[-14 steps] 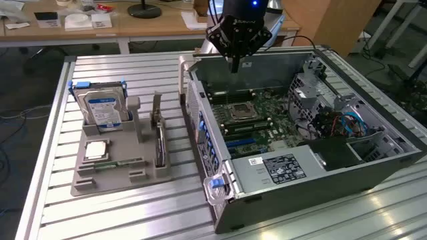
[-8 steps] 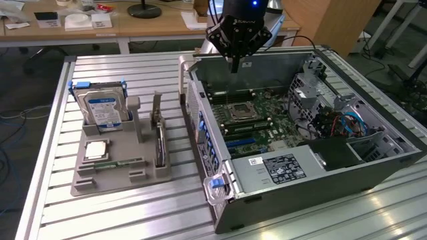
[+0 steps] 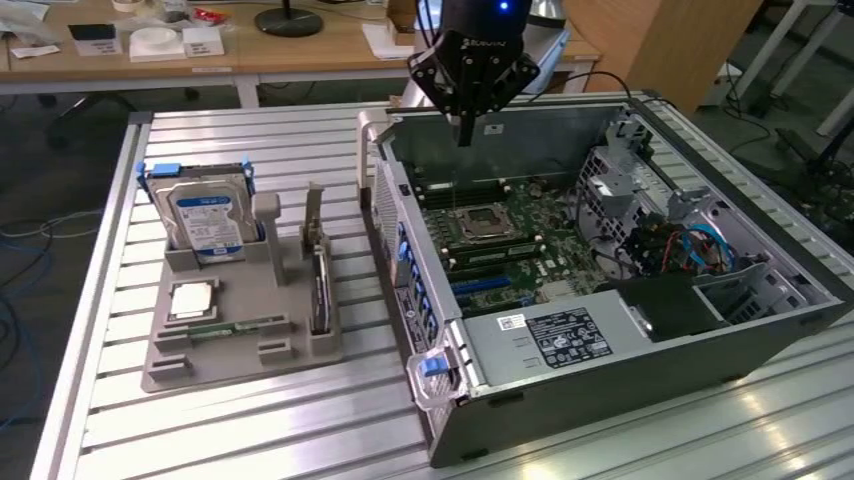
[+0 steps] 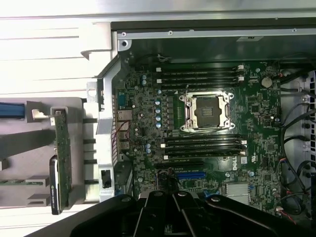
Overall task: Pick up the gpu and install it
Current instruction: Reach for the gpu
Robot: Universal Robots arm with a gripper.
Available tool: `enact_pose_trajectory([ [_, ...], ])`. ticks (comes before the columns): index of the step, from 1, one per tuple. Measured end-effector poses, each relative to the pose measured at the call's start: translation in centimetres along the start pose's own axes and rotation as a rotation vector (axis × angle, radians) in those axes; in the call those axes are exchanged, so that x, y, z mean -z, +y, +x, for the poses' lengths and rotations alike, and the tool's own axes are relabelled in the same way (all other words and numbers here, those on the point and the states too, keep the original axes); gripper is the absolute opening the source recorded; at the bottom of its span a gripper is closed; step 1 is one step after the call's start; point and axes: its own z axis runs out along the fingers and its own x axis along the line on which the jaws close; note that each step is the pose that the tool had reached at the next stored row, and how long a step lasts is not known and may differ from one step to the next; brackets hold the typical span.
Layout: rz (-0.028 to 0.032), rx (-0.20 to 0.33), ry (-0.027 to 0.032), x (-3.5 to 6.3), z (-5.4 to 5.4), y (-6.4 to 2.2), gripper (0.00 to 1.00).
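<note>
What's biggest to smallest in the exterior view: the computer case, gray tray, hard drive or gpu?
1. computer case
2. gray tray
3. hard drive and gpu: unsure, the gpu stands edge-on.

Arm (image 3: 470, 15) cut off at top edge, gpu (image 3: 319, 280) edge-on, face hidden, power-supply label (image 3: 567, 335) unreadable.

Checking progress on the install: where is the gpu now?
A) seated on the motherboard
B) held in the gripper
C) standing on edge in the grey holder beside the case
C: the gpu stands on edge in the grey holder, while the shut gripper hangs empty above the open case.
</note>
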Motion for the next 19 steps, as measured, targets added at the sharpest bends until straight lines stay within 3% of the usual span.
enact_pose_trajectory([
  [19,0.0001,0.0,0.0001,0.03,1.8,-0.14,0.11],
])
